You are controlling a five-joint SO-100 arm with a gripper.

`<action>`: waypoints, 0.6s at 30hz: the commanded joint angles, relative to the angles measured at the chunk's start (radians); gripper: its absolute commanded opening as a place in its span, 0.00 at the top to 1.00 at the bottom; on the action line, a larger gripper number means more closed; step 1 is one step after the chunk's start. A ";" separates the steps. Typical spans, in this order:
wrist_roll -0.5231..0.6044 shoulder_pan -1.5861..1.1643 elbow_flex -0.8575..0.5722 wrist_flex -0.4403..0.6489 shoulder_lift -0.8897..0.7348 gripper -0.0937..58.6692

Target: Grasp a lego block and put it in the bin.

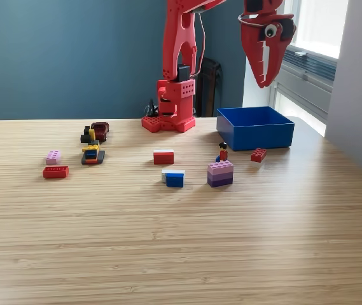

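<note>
Exterior view: the red arm's claw [268, 79] hangs high in the air, tips pointing down, above the bin [255, 127] and well clear of it. Its two fingers come nearly together at the tips and nothing shows between them, so it looks pressed together and empty, though the angle leaves a little doubt.

The bin sits on the worktop [181, 241] toward the view's right, beside the arm's base [170, 117]. No block can be seen inside it from here.

Blocks lie scattered on the worktop. Nearest the bin is a small red block [258, 154], just in front of its front wall. Further to the view's left are a tiny figure [222, 152], a purple stack [220, 173], a blue-and-white block [173, 177] and a red-and-white block [163, 156]. Far to the view's left lie a pink block [53, 157], a red block [55, 171] and a dark cluster of pieces [93, 143].

The step in hand looks like the reach for a block. The small red one is the likely best pick: it lies below the claw and toward the camera, alone, with room on both sides. Spread the claw before descending, come straight down, straddle the block's short sides, and keep clear of the bin wall.
</note>
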 commanded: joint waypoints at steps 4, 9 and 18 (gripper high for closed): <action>-0.074 0.400 -0.018 0.034 0.098 1.00; -0.077 0.416 0.009 0.023 0.098 1.00; -0.112 0.451 0.035 0.017 0.098 1.00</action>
